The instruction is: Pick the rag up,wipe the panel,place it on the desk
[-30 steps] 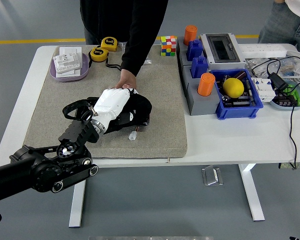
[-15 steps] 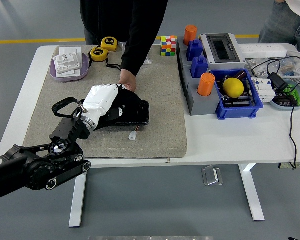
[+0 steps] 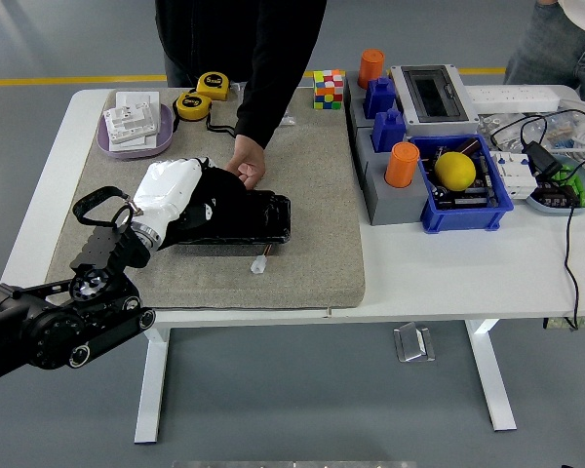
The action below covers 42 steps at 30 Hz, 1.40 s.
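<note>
- The left hand (image 3: 175,195), white-shelled on a black arm coming in from the lower left, is lying over the rag (image 3: 219,200); its fingers are curling down onto the dark cloth and clutching it.
- The rag is sitting bunched on the left part of the panel (image 3: 249,219); the panel (a glossy black slab) is lying flat on the grey mat (image 3: 312,195), with its right end showing bare.
- A person (image 3: 244,49) in black is standing at the far side of the table (image 3: 448,263); one hand (image 3: 246,164) is reaching down and resting at the panel's far edge, just beside the rag; whether it is pressing or only touching is not clear.
- A small pale piece (image 3: 259,263) is lying on the mat just in front of the panel.
- Two tape measures (image 3: 203,95) and a tray (image 3: 135,127) are sitting at the far left; a cube (image 3: 328,89) is standing at the mat's far edge.
- A blue bin (image 3: 463,185) with a yellow ball (image 3: 455,171) is sitting well to the right, apart from the work.
</note>
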{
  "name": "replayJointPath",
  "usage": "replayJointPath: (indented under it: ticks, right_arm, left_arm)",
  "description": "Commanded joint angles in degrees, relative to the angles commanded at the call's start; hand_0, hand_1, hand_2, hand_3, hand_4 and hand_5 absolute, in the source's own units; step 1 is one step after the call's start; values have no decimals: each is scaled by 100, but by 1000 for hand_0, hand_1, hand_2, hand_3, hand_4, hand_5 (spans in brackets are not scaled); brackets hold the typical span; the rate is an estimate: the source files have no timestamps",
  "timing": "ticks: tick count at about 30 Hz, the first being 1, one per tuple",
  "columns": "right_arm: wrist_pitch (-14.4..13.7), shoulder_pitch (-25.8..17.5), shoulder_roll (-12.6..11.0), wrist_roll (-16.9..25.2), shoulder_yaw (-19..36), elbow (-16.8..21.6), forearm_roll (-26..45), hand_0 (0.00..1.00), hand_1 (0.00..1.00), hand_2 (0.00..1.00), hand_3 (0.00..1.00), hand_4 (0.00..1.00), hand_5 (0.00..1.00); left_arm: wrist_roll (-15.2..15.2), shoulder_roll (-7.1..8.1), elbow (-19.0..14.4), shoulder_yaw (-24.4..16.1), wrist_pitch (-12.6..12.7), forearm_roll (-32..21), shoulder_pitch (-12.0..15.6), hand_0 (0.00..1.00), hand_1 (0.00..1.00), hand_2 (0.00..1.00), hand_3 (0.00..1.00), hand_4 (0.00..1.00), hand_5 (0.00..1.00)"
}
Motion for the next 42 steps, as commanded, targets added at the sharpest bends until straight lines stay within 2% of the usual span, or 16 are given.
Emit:
replayJointPath:
  ticks: [17,29,32,42]
  right_arm:
    - [-11,-36,32,-4,183,-31,-39,756,566,700,593,998,540]
    - [-14,-40,41,-5,287,-43,-79,755,566,700,593,998,540]
    - [-20,-37,41,0,313,-37,-87,755,566,700,593,998,540]
    - [-26,-10,29,10,344,-28,-105,756,567,700,592,998,540]
  left_arm:
    - [-30,325,154,-716,-10,174,341,192,147,478,447,279,2]
    - [-60,462,176,-838,8,230,416,193,143,475,442,275,2]
    - [-57,451,211,-788,-1,188,403,193,143,475,442,275,2]
    - [-54,265,173,-584,22,115,312,193,141,475,443,271,2]
